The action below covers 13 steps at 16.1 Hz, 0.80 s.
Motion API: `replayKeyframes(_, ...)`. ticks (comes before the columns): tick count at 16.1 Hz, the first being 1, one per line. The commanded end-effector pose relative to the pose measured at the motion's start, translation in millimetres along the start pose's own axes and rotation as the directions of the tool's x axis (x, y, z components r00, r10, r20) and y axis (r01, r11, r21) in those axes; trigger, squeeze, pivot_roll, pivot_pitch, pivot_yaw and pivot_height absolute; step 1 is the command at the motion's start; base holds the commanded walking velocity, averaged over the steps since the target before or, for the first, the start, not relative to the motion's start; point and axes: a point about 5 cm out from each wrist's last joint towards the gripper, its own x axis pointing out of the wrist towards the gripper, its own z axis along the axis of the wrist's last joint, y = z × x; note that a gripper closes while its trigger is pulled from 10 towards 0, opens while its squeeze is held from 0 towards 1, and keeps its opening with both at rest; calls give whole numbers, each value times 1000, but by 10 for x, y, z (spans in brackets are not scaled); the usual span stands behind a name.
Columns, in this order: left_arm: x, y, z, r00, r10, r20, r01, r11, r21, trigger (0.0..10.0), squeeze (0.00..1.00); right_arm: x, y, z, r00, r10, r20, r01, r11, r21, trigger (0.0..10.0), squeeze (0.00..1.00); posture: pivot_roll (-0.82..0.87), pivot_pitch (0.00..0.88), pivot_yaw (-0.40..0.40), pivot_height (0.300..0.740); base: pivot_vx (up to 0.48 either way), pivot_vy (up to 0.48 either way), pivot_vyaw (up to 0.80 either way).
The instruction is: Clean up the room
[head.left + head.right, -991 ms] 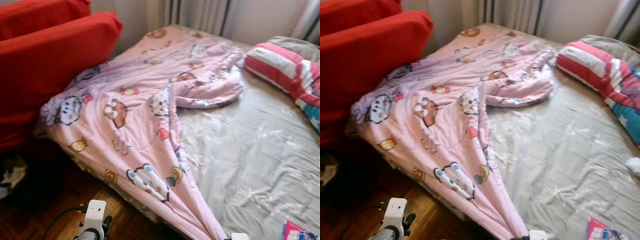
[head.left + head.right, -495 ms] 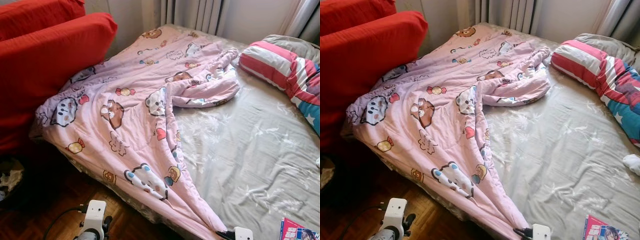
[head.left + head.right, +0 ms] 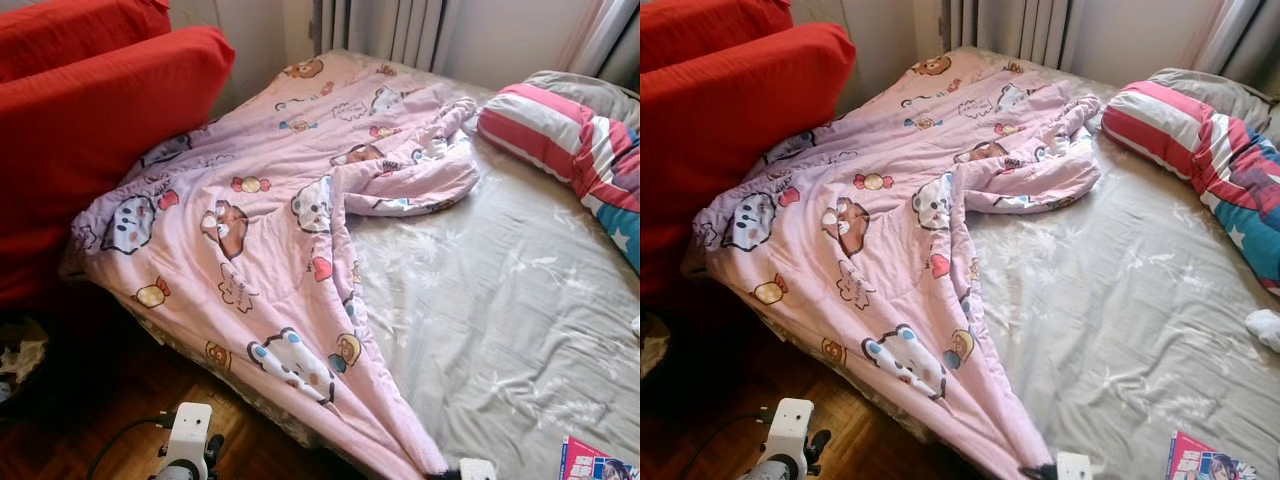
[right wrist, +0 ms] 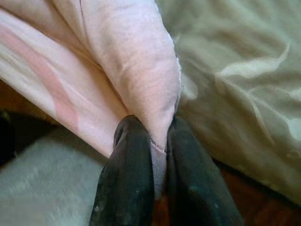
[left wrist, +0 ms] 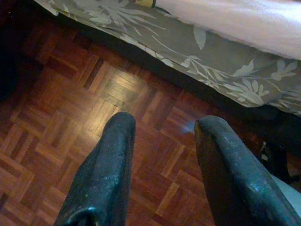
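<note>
**Pink cartoon quilt pinched at its near corner**

On the bed's left half lies a pink quilt (image 3: 270, 230), printed with cartoon animals, sweets and small hearts. It runs from the far edge of the mattress down to a narrow point at the near edge, and its left side spills over the bed's side towards the red sofa cushions (image 3: 100, 120). Near the middle of the bed one flap is folded back on itself into a thick, rumpled roll, showing a little of the paler underside. The cloth is soft and creased, with long folds converging on the near point.

The right gripper (image 4: 157, 141) has that near point: its two black fingers (image 4: 127, 174) are closed tight on a fold of the pink cloth, which bulges out just beyond the tips. Beside it is the grey sheet (image 3: 500, 300), patterned with pale leaves, which covers the right half of the bed.

The left gripper (image 5: 160, 136) hangs over the parquet floor (image 5: 70, 108) beside the bed, its fingers parted with nothing between them.

At the far right lies a striped pillow (image 3: 560, 135) in red, white and blue. At the near right edge of the sheet the corner of a colourful magazine (image 3: 595, 462) shows.
</note>
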Motion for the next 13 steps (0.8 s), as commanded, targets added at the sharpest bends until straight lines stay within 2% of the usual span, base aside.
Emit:
replayKeyframes(1, -33, -13, -119, 999, -4, -51, 4, 1000, 14, 10000, 0, -76, 27, -350, 990, 24, -139, -23, 1000, 14, 10000, 0, 68, 144, -5, 740, 0, 0, 0)
replayKeyframes(2, -33, -22, -121, 999, -4, -52, 4, 1000, 11, 10000, 0, -96, 40, -421, 985, 35, -166, -38, 999, -16, 10000, 0, 67, 145, -5, 740, 0, 0, 0)
replayKeyframes(5, -34, -25, -127, 999, 0, -55, 1, 1000, 8, 10000, 0, -101, 57, -446, 984, 36, -174, -39, 999, -10, 10000, 0, 69, 147, -5, 740, 0, 0, 0)
replayKeyframes(8, -35, -9, -126, 999, 7, -53, -6, 1000, 7, 10000, 0, -80, -41, -289, 997, -47, -66, 48, 999, 16, 10000, 0, 71, 150, -5, 740, 0, 0, 0)
replayKeyframes(10, -36, -2, -129, 998, 8, -55, -8, 1000, 7, 10000, 0, -68, -103, -168, 996, -86, 6, 85, 992, 93, 10000, 0, 69, 151, -4, 740, 0, 0, 0)
replayKeyframes(13, -37, -6, -134, 998, 7, -58, -6, 1000, 7, 10000, 0, -73, -100, -174, 996, -84, 15, 82, 991, 106, 10000, 0, 69, 151, -3, 740, 0, 0, 0)
